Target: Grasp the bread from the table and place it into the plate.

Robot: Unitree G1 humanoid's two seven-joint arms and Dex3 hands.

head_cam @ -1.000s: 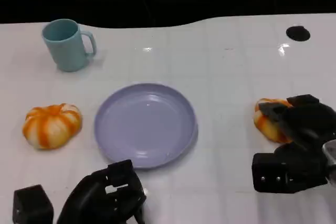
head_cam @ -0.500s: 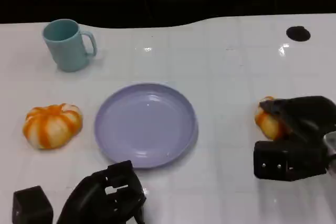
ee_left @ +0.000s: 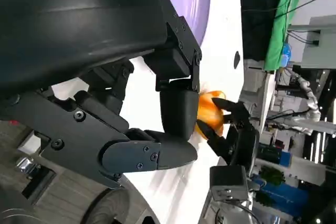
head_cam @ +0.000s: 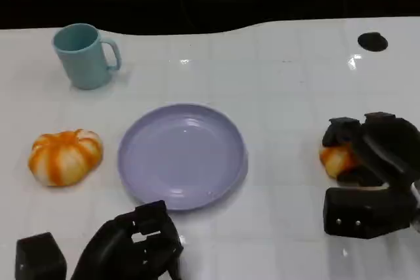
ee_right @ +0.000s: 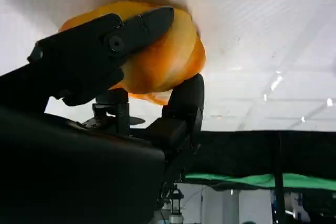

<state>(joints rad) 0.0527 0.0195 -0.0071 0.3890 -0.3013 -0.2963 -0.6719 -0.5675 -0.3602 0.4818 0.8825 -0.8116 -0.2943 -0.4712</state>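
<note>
Lying at the plate's three o'clock on the glossy white surface (head_cam: 282, 96), the round orange-and-cream striped bread roll (head_cam: 336, 159) has no clear long axis; its ridged, pumpkin-like dome faces up. The black right hand (head_cam: 371, 155) grips it, fingers (ee_right: 131, 30) wrapped over its smooth crust. The shallow round lavender plate (head_cam: 182, 155) sits at centre, with a second striped bun (head_cam: 64, 155) at its nine o'clock and a teal ceramic mug (head_cam: 84, 55) at eleven o'clock. The black left hand (head_cam: 134, 244) hovers at six o'clock, fingers curled inward, holding nothing. Darkness lies behind the surface.
</note>
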